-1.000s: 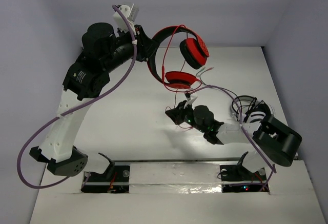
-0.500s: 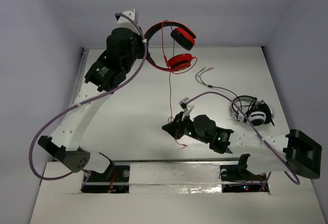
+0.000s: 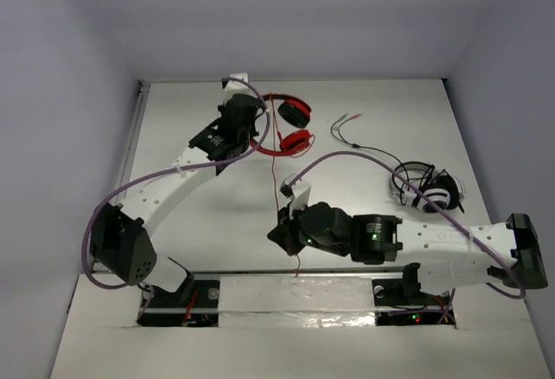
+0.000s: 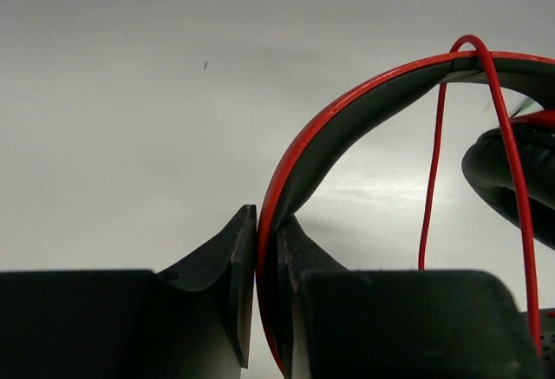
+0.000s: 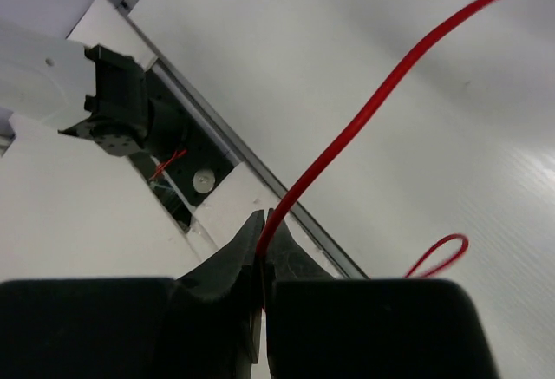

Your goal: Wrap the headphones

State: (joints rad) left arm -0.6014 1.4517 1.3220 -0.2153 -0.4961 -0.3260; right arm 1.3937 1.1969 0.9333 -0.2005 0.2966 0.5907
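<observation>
The red headphones (image 3: 286, 123) hang at the back middle of the table, held by the headband. My left gripper (image 3: 251, 132) is shut on the red, black-lined headband (image 4: 364, 106); the jaws clamp it edge-on at the left gripper (image 4: 267, 218). A black ear pad (image 4: 512, 171) shows at the right edge. The thin red cable (image 3: 274, 171) runs from the cups down to my right gripper (image 3: 279, 227). In the right wrist view the right gripper (image 5: 263, 218) is shut on the red cable (image 5: 373, 110), which stretches up and right. A small loop of cable (image 5: 438, 253) hangs by the right gripper.
A black-and-white headset (image 3: 429, 188) lies at the right. A thin dark cable with green and red plugs (image 3: 355, 136) lies behind it. The metal rail at the table's near edge (image 3: 260, 272) is just below my right gripper. The left arm's base (image 5: 121, 110) shows in the right wrist view.
My left arm has swung down and toward the table, bringing the headphones lower. My right gripper has moved left and toward the near edge with the cable, which now runs straighter.
</observation>
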